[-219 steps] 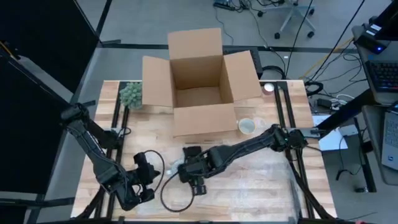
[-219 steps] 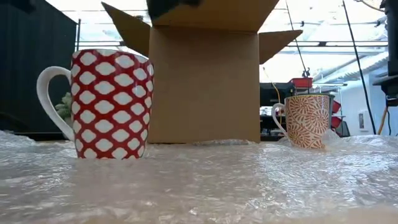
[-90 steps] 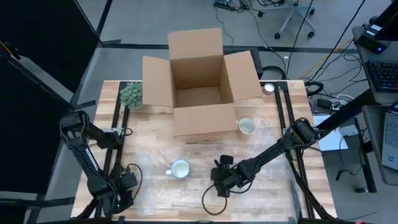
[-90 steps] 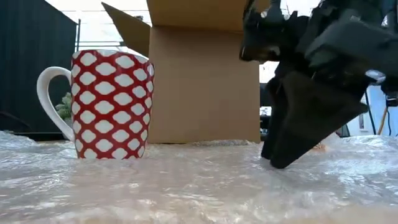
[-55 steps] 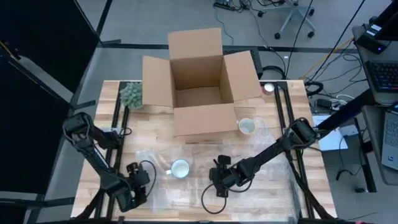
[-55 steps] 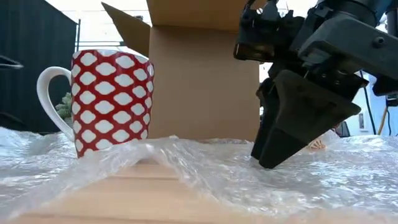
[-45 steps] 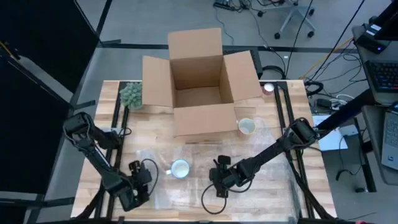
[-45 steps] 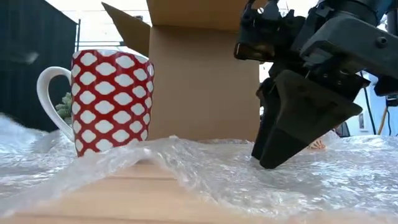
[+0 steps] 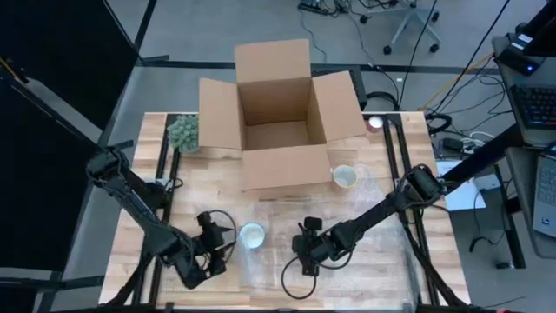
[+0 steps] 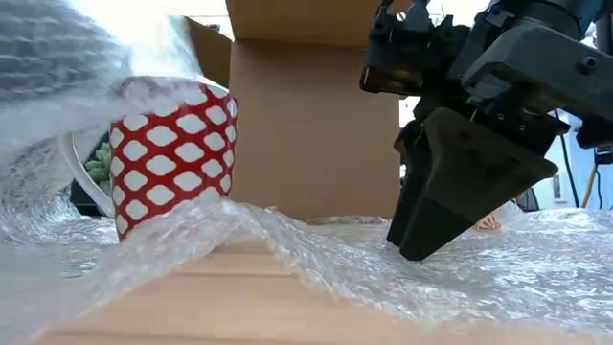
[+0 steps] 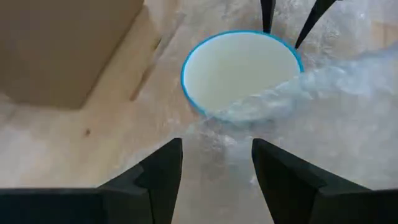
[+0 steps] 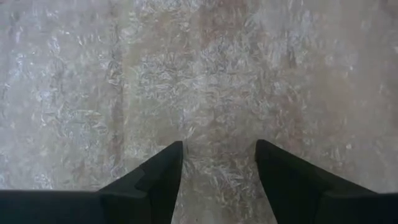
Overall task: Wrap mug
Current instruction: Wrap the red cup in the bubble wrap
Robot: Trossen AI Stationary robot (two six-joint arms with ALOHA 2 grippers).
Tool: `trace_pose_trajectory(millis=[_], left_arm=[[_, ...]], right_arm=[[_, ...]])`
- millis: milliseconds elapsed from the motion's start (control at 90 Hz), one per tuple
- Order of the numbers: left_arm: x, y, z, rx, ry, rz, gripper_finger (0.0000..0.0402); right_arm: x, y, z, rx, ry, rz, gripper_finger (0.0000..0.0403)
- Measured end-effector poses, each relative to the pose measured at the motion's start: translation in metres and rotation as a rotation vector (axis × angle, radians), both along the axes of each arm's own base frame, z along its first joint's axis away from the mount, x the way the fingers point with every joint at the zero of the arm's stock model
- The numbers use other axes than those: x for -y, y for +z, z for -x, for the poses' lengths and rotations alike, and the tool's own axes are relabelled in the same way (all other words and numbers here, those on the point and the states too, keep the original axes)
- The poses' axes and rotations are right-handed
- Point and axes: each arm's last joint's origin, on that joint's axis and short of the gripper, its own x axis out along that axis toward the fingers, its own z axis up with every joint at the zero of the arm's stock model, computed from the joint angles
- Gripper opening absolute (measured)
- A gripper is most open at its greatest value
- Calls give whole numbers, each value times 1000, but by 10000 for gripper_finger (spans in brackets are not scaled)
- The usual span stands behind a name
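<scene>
A red-and-white patterned mug [image 9: 252, 235] [image 10: 172, 163] stands upright on a sheet of bubble wrap [image 9: 373, 248] spread over the table. My left gripper [image 9: 229, 243] [image 11: 217, 146] is just left of the mug, its fingers apart at the wrap. The wrap's left part [image 10: 67, 77] is raised and drapes against the mug's rim [image 11: 242, 71]. My right gripper [image 9: 306, 264] [image 10: 407, 251] stands to the right of the mug, slightly open, tips down on the wrap [image 12: 205, 81]. My left gripper has its two fingers apart against the bubble wrap's raised left part, coming from the table's left and slanting down toward the mug. This part is lifted off the table and leans on the mug's rim; the rest lies on the table. My right gripper presses the sheet [image 12: 217, 134] onto the table with its slightly open fingers pointing down; the wrap lies flat around them.
An open cardboard box [image 9: 278, 130] stands at the far middle. A second, orange-patterned mug [image 9: 345, 176] sits right of the box front on the wrap's far right corner. A green plant [image 9: 183, 132] is at the far left. Bare wood [image 10: 220, 297] shows at the near edge.
My left gripper has gone from the table's near left corner up and right toward the mug, its fingers at the wrap. The sheet's near left part has peeled off the table and risen against the mug, baring wood. The right part stays flat under my still right gripper.
</scene>
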Motion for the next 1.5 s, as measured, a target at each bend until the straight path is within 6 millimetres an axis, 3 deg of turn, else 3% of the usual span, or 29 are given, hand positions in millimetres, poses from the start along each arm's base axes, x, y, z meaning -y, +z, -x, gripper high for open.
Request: trace_pose_trajectory(millis=[433, 789, 1089, 1344, 1500], left_arm=[[-4, 0, -4, -33, -16, -7, 172], [-4, 0, -4, -35, -17, -3, 102], [-4, 0, -4, -35, -18, -3, 6], [-3, 1, -4, -35, -19, -3, 1], [2, 14, -10, -19, -58, -12, 0]], right_arm=[[0, 0, 0, -1, 6, 4, 187], [0, 0, 0, -1, 6, 5, 187], [0, 0, 0, -1, 6, 5, 187], [0, 0, 0, -1, 6, 4, 187], [0, 0, 0, -1, 6, 5, 187]])
